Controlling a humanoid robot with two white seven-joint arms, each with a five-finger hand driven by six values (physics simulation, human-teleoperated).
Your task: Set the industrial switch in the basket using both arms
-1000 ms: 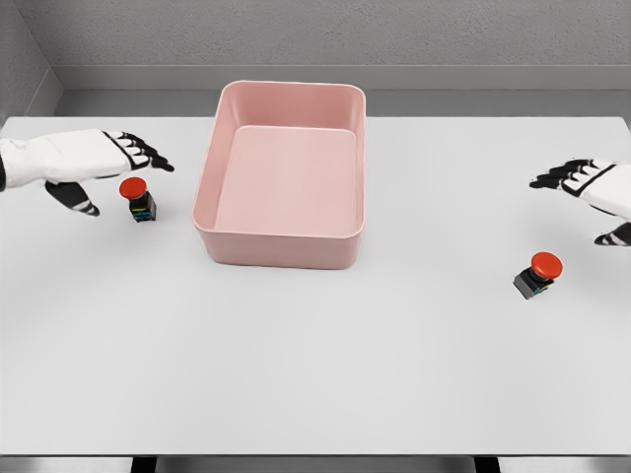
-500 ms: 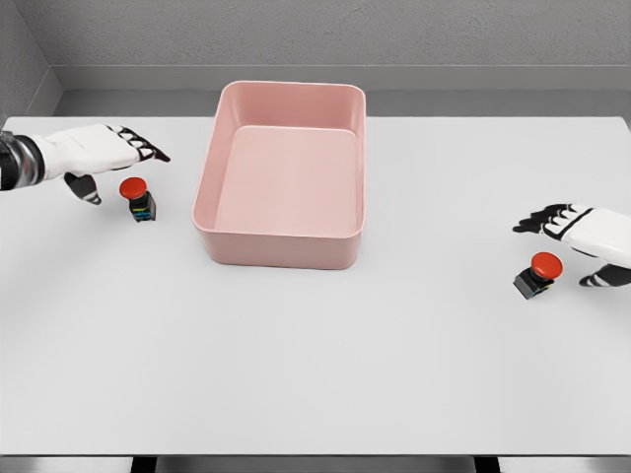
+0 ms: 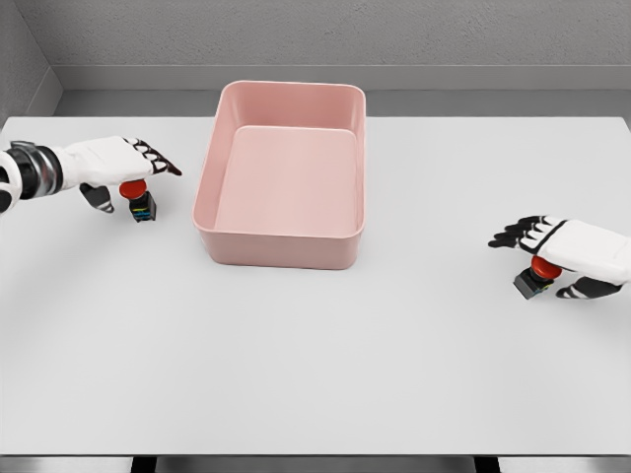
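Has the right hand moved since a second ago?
Yes. The right hand has come down and leftward toward the pink basket, now over the right switch.

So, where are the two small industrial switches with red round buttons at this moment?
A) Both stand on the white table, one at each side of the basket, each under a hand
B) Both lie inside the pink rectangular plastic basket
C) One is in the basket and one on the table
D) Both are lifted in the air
A: the pink rectangular plastic basket holds nothing, and each red-button switch stands on the white table under the left hand or right hand.
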